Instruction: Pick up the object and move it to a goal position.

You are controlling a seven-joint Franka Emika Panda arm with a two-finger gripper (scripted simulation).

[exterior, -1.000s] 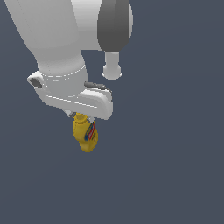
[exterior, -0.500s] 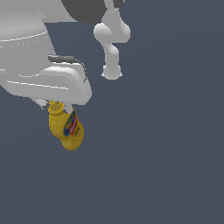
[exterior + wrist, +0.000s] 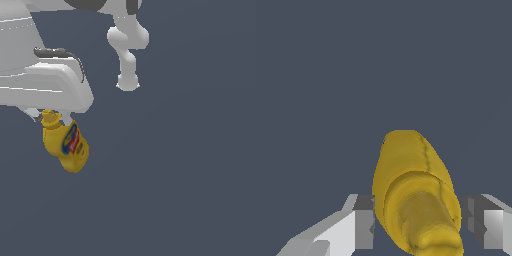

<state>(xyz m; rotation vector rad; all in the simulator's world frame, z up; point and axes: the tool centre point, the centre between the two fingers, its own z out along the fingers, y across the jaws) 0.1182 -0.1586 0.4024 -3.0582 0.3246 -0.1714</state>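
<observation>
Claw (image 3: 418,220) clenched on yellow bottle (image 3: 66,142) near cap, bottle hanging tilted below.

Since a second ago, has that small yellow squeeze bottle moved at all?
Yes. The small yellow squeeze bottle, held in the gripper, has shifted toward the exterior view's left, away from the white arm base.

We see the exterior view looking from very close, the white robot arm (image 3: 45,85) filling its 10 o'clock corner. Our wrist view looks out between the grey-and-white gripper (image 3: 418,220) fingers. Both views share the small yellow squeeze bottle (image 3: 67,145) (image 3: 416,195).
</observation>
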